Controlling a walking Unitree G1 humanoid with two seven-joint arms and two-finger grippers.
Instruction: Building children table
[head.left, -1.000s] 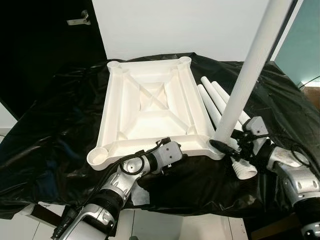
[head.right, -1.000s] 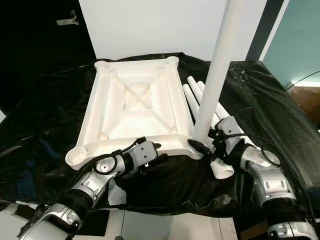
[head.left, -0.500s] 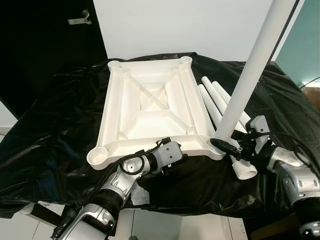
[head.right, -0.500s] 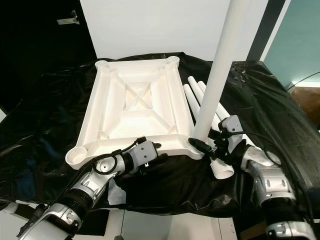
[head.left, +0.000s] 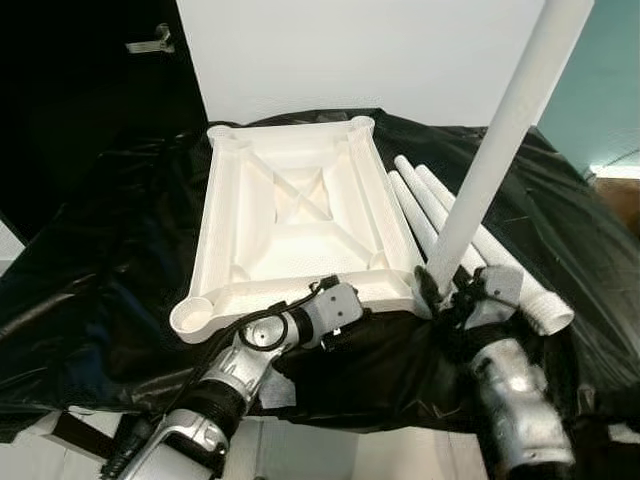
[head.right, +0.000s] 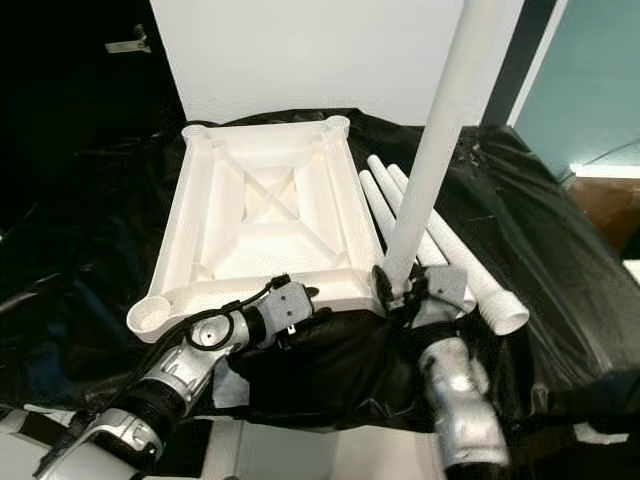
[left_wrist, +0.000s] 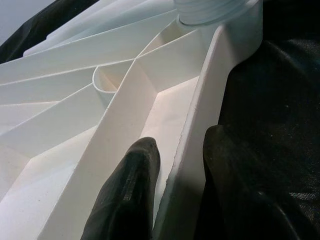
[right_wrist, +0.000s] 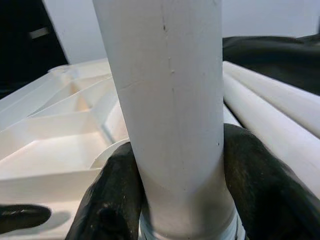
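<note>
The white plastic tabletop (head.left: 290, 215) lies upside down on a black sheet, ribs facing up. A long white leg (head.left: 495, 150) stands tilted in its near right corner socket. My right gripper (head.left: 445, 295) is shut around the base of that leg (right_wrist: 170, 100), one black finger (right_wrist: 107, 200) on each side, just above the thread. My left gripper (head.left: 330, 292) is at the near edge, and its fingers (left_wrist: 130, 185) pinch the tabletop's rim wall (left_wrist: 200, 125) from inside and outside. The near left socket (head.left: 195, 315) is empty.
Up to three spare white legs (head.left: 425, 205) lie side by side on the sheet right of the tabletop, one threaded end (head.left: 550, 315) close to my right arm. The black sheet (head.left: 100, 260) covers the work surface; a white wall stands behind it.
My right forearm has swung from the right side round to the near side of the upright leg, still gripping it. The left gripper stays on the rim. The camera has shifted slightly.
</note>
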